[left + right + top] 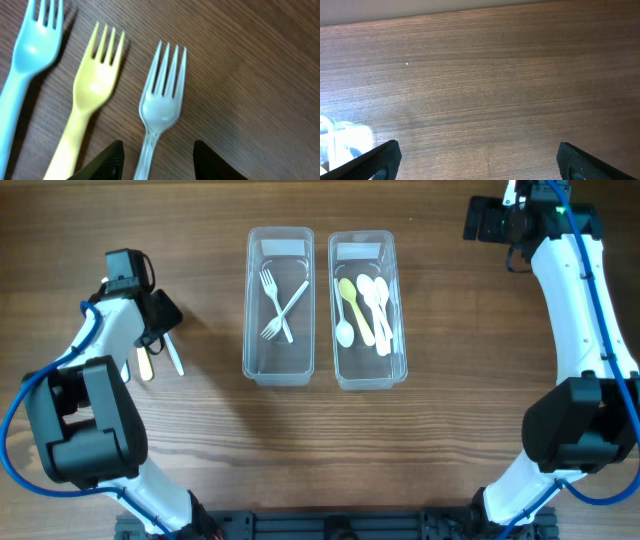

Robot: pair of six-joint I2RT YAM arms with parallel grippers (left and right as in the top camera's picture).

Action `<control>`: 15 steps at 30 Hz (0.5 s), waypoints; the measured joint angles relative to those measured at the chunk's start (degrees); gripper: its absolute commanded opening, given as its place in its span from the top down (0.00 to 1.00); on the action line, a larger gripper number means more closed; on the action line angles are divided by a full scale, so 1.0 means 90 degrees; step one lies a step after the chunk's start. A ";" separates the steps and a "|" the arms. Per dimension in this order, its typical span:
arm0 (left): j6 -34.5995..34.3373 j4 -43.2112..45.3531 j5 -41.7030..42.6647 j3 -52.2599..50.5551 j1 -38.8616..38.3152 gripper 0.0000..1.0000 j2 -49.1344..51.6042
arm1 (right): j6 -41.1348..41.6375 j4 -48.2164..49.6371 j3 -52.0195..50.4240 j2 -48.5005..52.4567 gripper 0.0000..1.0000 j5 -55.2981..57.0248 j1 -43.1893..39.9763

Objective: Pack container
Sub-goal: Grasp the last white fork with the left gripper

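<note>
Two clear containers stand at the table's middle: the left one (279,306) holds two white forks, the right one (367,310) holds several spoons. In the left wrist view three forks lie side by side on the wood: blue (30,55), yellow (92,87) and clear white (161,100). My left gripper (157,160) is partly open and closing, its fingers on either side of the white fork's handle, just above it. In the overhead view it sits at the far left (155,320) over those forks. My right gripper (477,160) is open and empty above bare wood at the far right back (490,220).
A corner of the right container shows at the left edge of the right wrist view (340,145). The table's far edge runs along the top of that view.
</note>
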 measured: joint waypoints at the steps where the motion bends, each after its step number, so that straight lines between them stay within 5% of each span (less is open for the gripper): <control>1: 0.0000 0.0044 0.0000 0.0000 0.0034 0.53 0.0051 | 0.0000 0.0000 0.0000 0.0000 0.00 0.0000 0.0000; 6: 0.0000 0.0182 -0.0022 0.0029 0.0073 0.54 0.0430 | 0.0000 0.0002 0.0000 0.0000 0.00 0.0000 0.0000; 10: -0.0010 0.0182 -0.0046 0.0056 0.0075 0.92 0.0459 | 0.0000 0.0000 0.0000 0.0000 0.00 0.0000 0.0000; 15: 0.0019 0.0216 -0.0097 0.0080 0.0075 0.96 0.0495 | 0.0000 0.0000 0.0000 0.0000 0.00 0.0000 0.0000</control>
